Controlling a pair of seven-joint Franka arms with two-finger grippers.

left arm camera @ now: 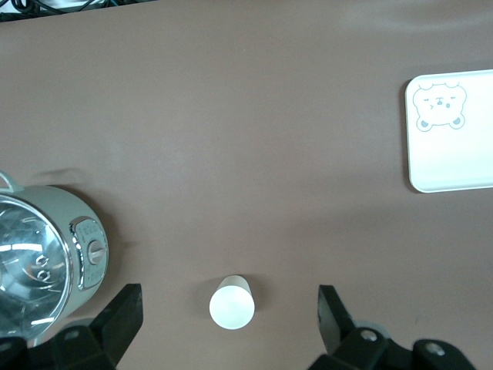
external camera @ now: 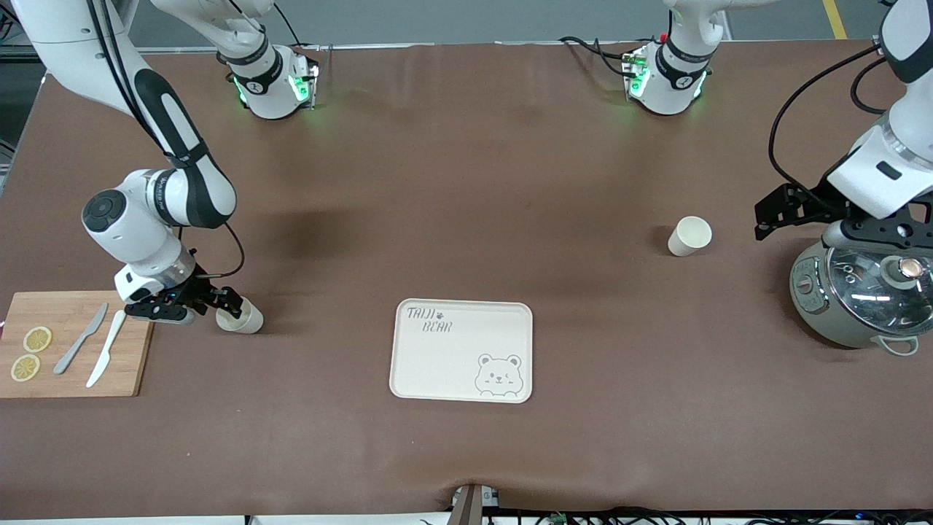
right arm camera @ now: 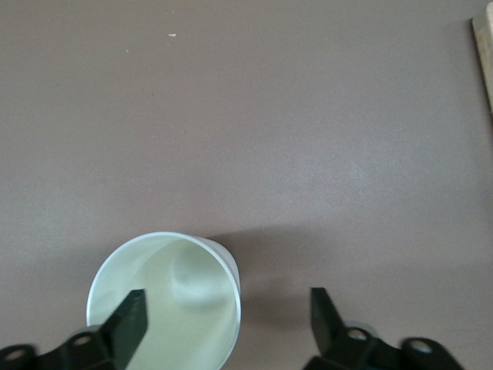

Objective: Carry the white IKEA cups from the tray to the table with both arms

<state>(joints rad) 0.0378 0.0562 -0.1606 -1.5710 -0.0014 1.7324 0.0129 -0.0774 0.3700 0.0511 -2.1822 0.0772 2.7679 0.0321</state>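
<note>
The right gripper (external camera: 219,302) is low beside the board (external camera: 73,344), wide open; one finger (right arm camera: 127,324) sits inside a cup (external camera: 240,316) on the table, the other outside its rim. The tray (external camera: 462,350) lies mid-table. A second cup (external camera: 689,235) stands toward the left arm's end, near the cooker (external camera: 853,299). The left gripper (left arm camera: 227,324) hangs wide open above that cup, holding nothing.

table cover (external camera: 466,182) plain brown | two cups (external camera: 689,235) (external camera: 244,318) cream-white | tray (external camera: 437,364) cream, grey bear print and lettering | cutting board (external camera: 131,364) pale wood | lemon slices (external camera: 37,339) yellow | cooker (external camera: 838,321) grey-green
</note>
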